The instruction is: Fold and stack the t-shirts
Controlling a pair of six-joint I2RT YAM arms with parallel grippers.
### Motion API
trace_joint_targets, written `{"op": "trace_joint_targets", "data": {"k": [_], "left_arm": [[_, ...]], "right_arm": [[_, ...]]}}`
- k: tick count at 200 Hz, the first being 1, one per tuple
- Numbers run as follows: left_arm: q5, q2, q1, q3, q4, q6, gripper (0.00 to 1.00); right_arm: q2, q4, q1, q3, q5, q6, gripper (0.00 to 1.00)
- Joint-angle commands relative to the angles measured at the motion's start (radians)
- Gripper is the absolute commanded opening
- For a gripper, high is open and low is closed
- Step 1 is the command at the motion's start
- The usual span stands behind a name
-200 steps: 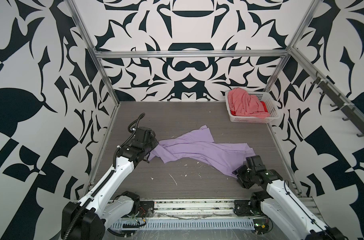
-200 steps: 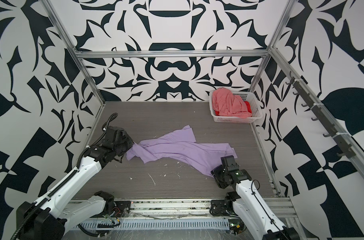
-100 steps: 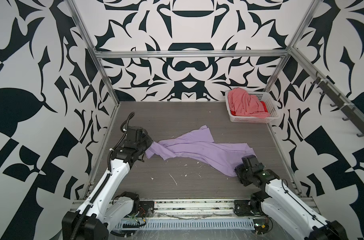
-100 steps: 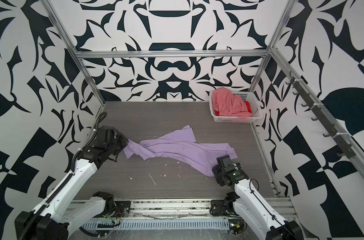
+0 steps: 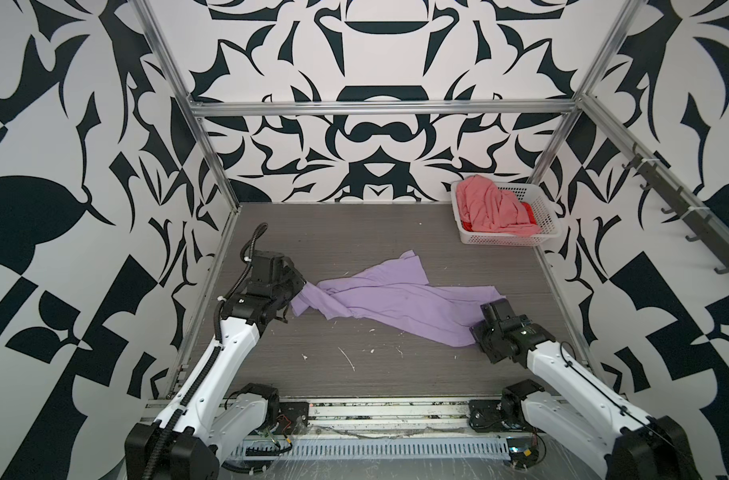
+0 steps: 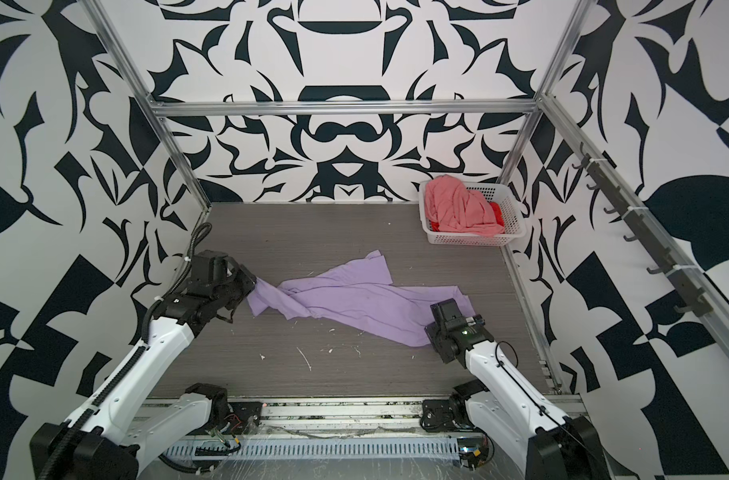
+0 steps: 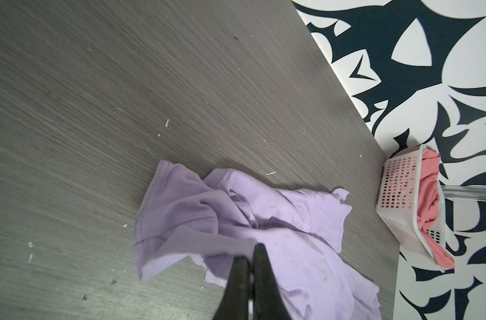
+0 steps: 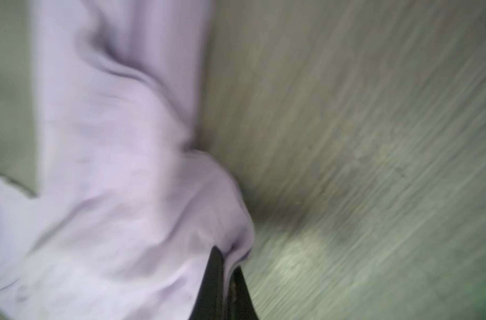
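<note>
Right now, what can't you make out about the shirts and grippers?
- Right gripper: right wrist view is motion-blurred; in both top views its own wrist hides the fingertips.
- Red t-shirt: in both top views, mostly buried under the salmon-pink t-shirt in the basket.
- Lavender t-shirt: twisted folds hide its neck label in every view.

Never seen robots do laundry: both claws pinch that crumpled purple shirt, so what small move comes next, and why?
Probably draw the ends apart. The left gripper and right gripper are each shut on an end of the lavender t-shirt, which lies twisted on the table; it needs spreading flat before folding.
</note>
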Motion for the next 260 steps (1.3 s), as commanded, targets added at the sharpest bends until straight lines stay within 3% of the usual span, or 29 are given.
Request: {"op": "trace_joint_targets", "data": {"k": [1, 63, 139, 206, 260], "left_arm": [[0.02, -0.006, 0.045, 0.107, 0.02, 0.068, 0.0], [0.121, 0.034, 0.108, 0.478, 0.046, 0.265, 0.0], [0.07, 0.033, 0.11, 0.936, 0.071, 0.506, 0.0], [0.097, 0.002, 0.11, 1.204, 0.299, 0.642, 0.0], [0.145, 0.073, 0.11, 1.414, 0.341, 0.711, 0.0]], "right_arm": [[-0.041, -0.085, 0.002, 0.237, 0.156, -0.182, 0.0], [0.118, -0.04, 0.001, 0.853, 0.279, -0.611, 0.0], [0.246, 0.107, 0.001, 1.46, 0.265, -1.023, 0.0], [0.251, 0.31, 0.001, 1.685, 0.121, -1.158, 0.0], [0.301, 0.326, 0.001, 1.731, 0.044, -1.138, 0.0]]}}
